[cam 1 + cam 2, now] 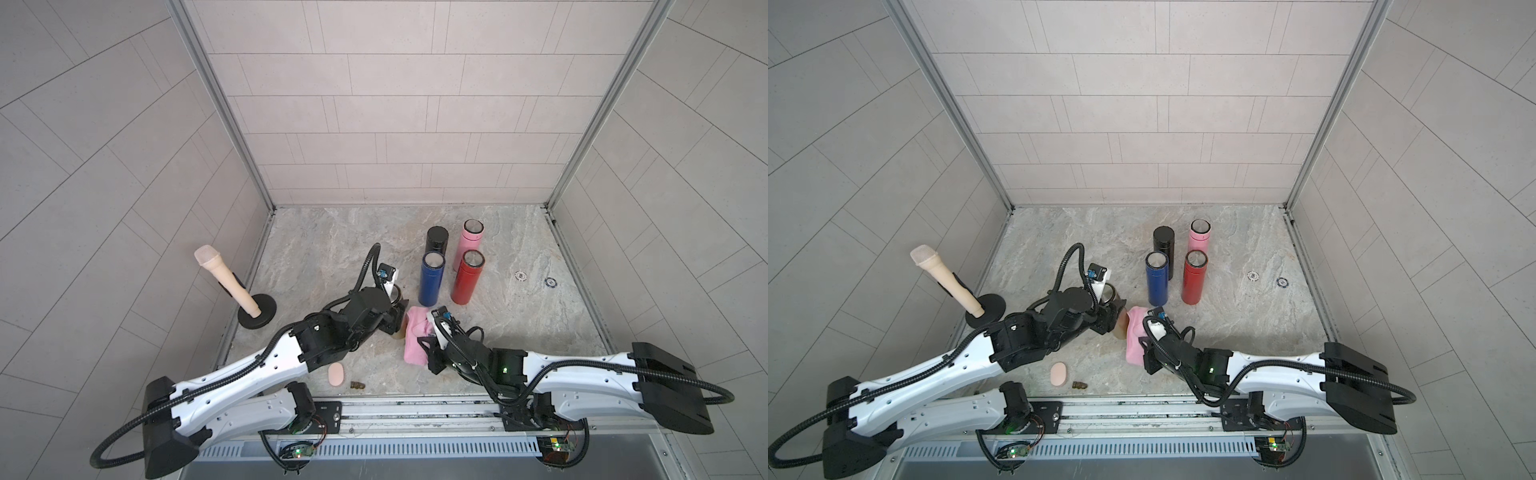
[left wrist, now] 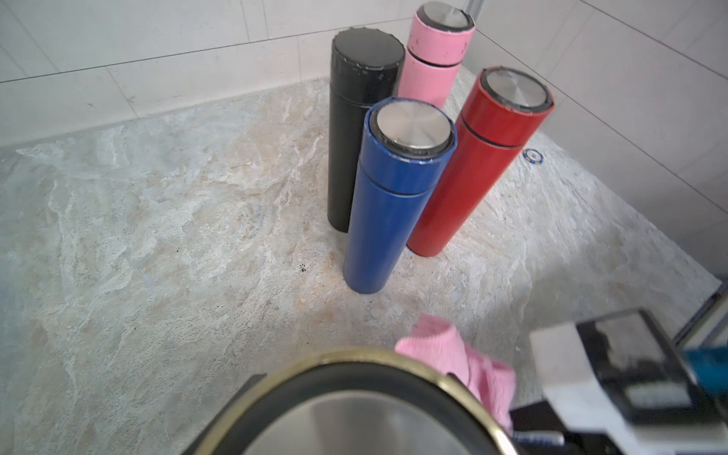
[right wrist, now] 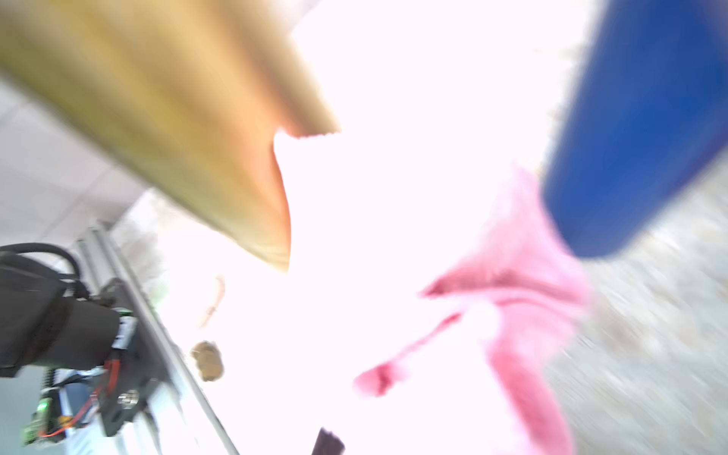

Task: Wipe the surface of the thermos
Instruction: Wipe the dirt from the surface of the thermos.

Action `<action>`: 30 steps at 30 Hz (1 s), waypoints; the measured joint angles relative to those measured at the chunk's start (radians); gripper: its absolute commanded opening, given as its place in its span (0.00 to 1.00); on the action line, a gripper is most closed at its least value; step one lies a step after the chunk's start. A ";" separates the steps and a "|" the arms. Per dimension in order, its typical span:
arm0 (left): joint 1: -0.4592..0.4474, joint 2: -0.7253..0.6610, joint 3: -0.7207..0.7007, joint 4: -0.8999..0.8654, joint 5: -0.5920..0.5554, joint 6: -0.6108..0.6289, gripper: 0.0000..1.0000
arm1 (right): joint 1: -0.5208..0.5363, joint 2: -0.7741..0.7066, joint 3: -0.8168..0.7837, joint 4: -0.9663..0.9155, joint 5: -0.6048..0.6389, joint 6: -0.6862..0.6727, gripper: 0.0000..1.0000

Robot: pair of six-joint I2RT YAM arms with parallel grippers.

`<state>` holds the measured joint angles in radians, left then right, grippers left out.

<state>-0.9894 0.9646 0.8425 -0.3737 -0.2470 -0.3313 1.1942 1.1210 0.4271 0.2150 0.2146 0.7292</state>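
Clamping a tall gold metal thermos (image 1: 1120, 327) between the closed-in fingers of the left gripper (image 1: 1113, 314). Just right of those fingers, pinching a pink knitted cloth (image 1: 415, 332) tight in the right gripper (image 1: 429, 337), fabric touching the thermos wall. Beyond both sets of fingertips, close together: blue flask (image 1: 430, 282), black flask (image 1: 436, 243), red flask (image 1: 467, 279), pink flask (image 1: 467, 245).

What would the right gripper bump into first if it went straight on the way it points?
Probably the gold thermos. The right gripper, shut on the pink cloth, points at its side, with only cloth between. Depth is hard to judge from above.
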 measured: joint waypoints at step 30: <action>0.072 0.034 -0.126 0.189 0.578 0.341 0.00 | -0.310 -0.246 0.134 0.085 -0.587 0.035 0.00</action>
<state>-0.9169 0.9989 0.7170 -0.1848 0.3313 0.0101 0.8841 0.8753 0.5613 0.3004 -0.3721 0.7643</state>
